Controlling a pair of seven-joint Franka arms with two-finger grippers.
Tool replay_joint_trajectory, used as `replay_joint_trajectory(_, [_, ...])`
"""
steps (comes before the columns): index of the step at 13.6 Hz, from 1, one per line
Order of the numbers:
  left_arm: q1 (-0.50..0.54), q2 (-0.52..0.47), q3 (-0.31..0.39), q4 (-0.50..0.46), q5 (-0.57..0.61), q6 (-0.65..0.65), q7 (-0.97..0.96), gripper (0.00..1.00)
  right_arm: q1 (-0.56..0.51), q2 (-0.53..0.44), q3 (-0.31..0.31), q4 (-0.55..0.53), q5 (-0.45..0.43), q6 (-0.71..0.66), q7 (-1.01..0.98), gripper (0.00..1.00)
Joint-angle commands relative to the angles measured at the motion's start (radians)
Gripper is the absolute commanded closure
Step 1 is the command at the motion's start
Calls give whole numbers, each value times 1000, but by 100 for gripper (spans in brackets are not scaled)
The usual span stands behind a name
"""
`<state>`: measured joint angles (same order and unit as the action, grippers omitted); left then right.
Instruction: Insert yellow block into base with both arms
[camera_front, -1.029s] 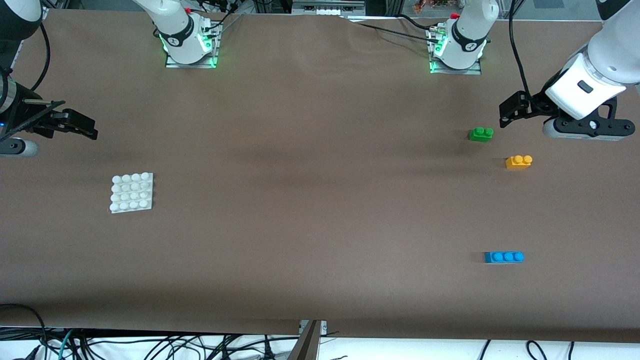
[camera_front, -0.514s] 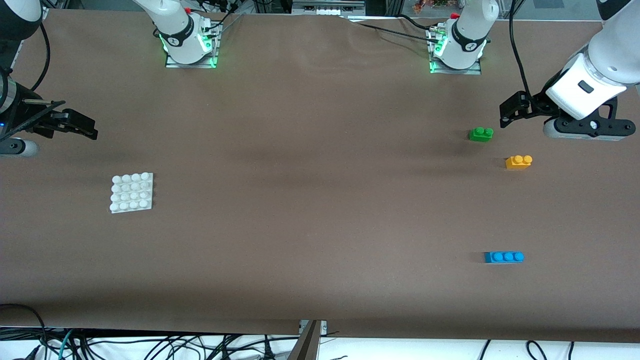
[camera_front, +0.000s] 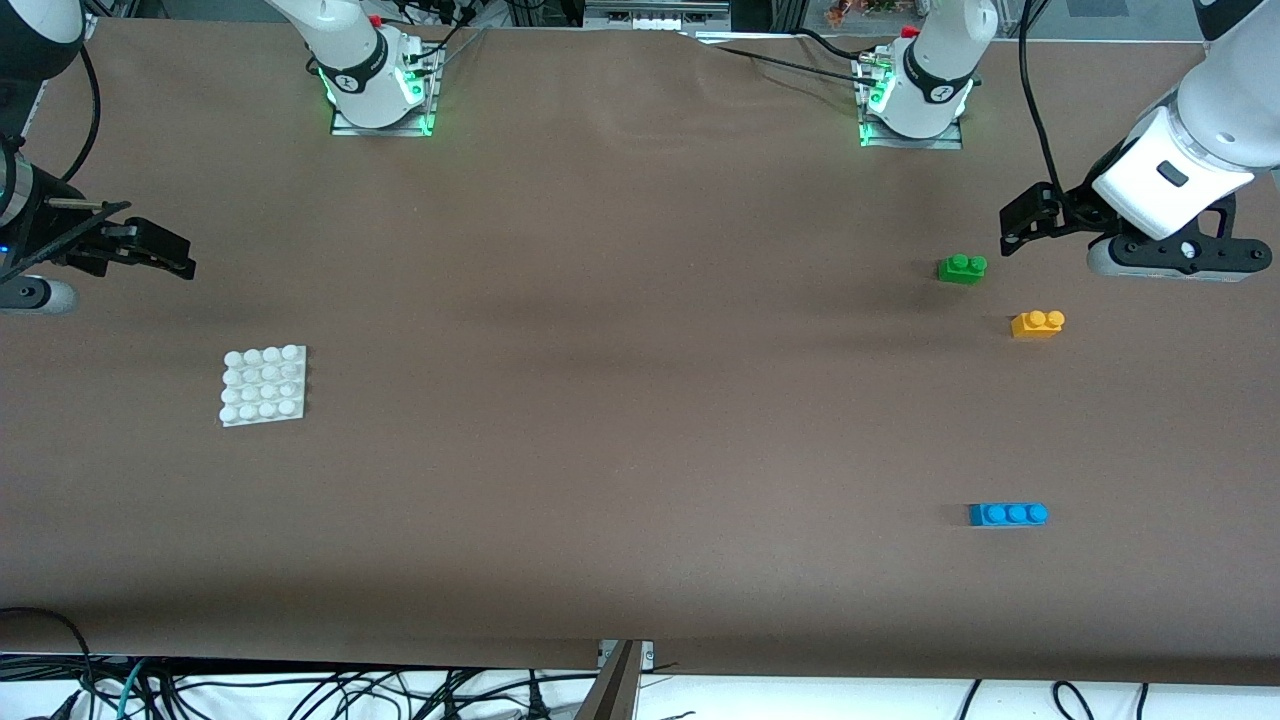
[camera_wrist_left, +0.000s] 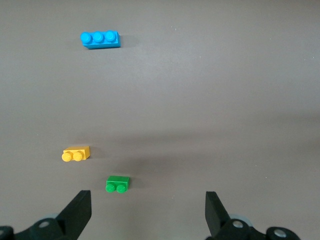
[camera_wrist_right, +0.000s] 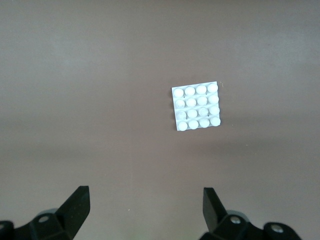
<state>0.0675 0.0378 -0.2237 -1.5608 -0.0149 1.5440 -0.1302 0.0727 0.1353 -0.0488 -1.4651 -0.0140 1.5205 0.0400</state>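
Note:
The yellow block (camera_front: 1037, 323) lies on the brown table toward the left arm's end, studs up; it also shows in the left wrist view (camera_wrist_left: 76, 154). The white base (camera_front: 263, 384) lies flat toward the right arm's end and shows in the right wrist view (camera_wrist_right: 197, 106). My left gripper (camera_front: 1022, 222) hangs open and empty in the air, over the table just beside the green brick; its fingers frame bare table in the left wrist view (camera_wrist_left: 148, 200). My right gripper (camera_front: 150, 250) hangs open and empty at the right arm's end, above the table beside the base (camera_wrist_right: 145, 197).
A green two-stud brick (camera_front: 962, 268) lies beside the yellow block, farther from the front camera (camera_wrist_left: 117, 184). A blue three-stud brick (camera_front: 1008, 514) lies nearer to the front camera (camera_wrist_left: 100, 39). Both arm bases stand at the table's back edge.

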Motion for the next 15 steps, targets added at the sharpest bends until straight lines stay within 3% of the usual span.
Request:
replay_joint_trajectory(1, [2, 14, -2, 36, 23, -27, -3, 0, -10, -8, 12, -12, -6, 9, 9, 0])
replay_joint_trajectory(11, [2, 14, -2, 36, 23, -27, -3, 0, -17, 1, 9, -12, -7, 18, 5, 0])
replay_joint_trajectory(15, [2, 14, 0, 36, 23, -27, -3, 0, -14, 53, 9, -14, -12, 50, -2, 0])
